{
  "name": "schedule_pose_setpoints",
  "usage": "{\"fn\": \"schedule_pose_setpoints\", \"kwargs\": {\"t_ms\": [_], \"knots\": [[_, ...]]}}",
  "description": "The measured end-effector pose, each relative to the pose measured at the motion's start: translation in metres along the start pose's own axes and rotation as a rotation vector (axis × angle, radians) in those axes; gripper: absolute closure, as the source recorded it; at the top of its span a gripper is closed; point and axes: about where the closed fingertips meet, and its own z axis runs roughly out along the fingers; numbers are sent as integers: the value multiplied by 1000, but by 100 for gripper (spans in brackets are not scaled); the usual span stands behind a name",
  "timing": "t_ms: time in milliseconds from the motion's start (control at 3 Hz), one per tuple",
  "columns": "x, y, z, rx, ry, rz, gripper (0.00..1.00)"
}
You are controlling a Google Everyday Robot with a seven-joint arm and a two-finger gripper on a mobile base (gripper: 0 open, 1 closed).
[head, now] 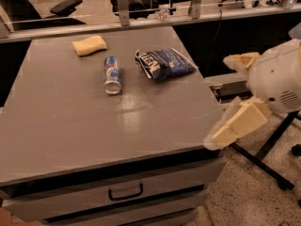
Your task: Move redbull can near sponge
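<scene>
The redbull can (112,74) lies on its side on the grey table (70,131), its silver top toward the front. The pale-yellow sponge (89,45) lies at the back left of the table, a short way behind and left of the can and apart from it. My gripper (219,101) hangs off the table's right edge, well right of the can. Its cream fingers (237,125) stand wide apart and hold nothing.
A crinkled blue snack bag (163,63) lies right of the can. The table has drawers with a handle (125,192) in front. A rail with posts (123,6) runs behind the table. A black stand leg (263,161) lies on the floor at the right.
</scene>
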Motion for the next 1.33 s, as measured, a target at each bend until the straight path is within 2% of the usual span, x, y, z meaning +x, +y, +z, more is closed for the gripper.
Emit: {"fn": "schedule_pose_setpoints", "kwargs": {"t_ms": [333, 667, 1000, 1333], "knots": [[-29, 19, 24, -26, -157, 38, 0], [-62, 39, 88, -138, -287, 121, 0], [-59, 39, 82, -120, -283, 110, 0], [-65, 40, 97, -91, -332, 121, 0]]}}
